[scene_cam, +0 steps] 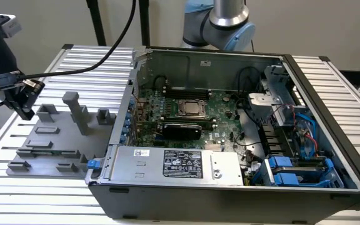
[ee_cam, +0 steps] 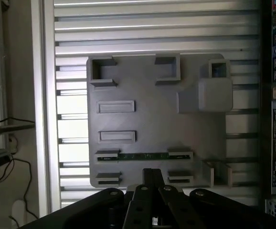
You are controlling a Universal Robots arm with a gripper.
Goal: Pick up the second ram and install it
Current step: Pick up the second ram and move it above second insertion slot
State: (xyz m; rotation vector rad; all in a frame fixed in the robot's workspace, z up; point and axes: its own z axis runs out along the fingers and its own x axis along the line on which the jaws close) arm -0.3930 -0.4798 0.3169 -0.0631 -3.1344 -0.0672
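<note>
— Gripper (ee_cam: 153, 174) status?
— I see it pinched shut, empty, hovering near the second ram (ee_cam: 143, 155), which stands on edge in the grey holder (ee_cam: 152, 124); I can't read the power-supply label (scene_cam: 183, 164)

The arm (scene_cam: 221, 14) is a silver-grey tube with pale blue joint caps. A thick black cable (scene_cam: 112, 45) runs to the black hand (ee_cam: 152, 174), whose angular linked bars carry round, dull pivot pins (ee_cam: 111, 193).
</note>
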